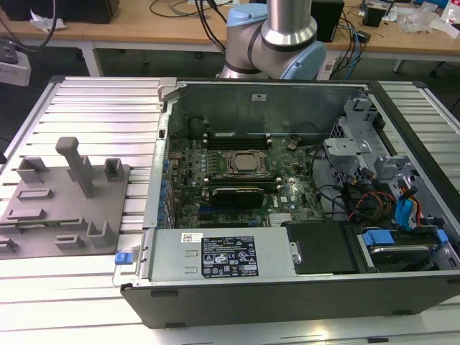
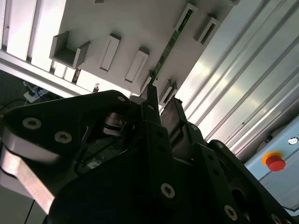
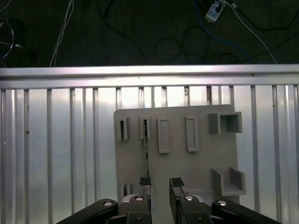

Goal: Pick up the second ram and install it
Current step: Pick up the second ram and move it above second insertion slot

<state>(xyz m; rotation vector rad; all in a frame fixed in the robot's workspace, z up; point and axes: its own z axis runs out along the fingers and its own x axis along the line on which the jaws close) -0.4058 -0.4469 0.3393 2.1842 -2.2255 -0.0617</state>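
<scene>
The second ram [image 3: 146, 149] stands on edge in a slot of the grey holder plate [image 3: 187, 172]. Its long axis runs straight away from the claw [image 3: 160, 183], whose fingers are parted and empty, one just by the ram's near end. Beyond lies the ribbed metal counter [image 3: 46, 140].

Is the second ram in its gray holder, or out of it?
In. The second ram stands on edge in slots of the gray holder; the open claw is near, not gripping it.
</scene>
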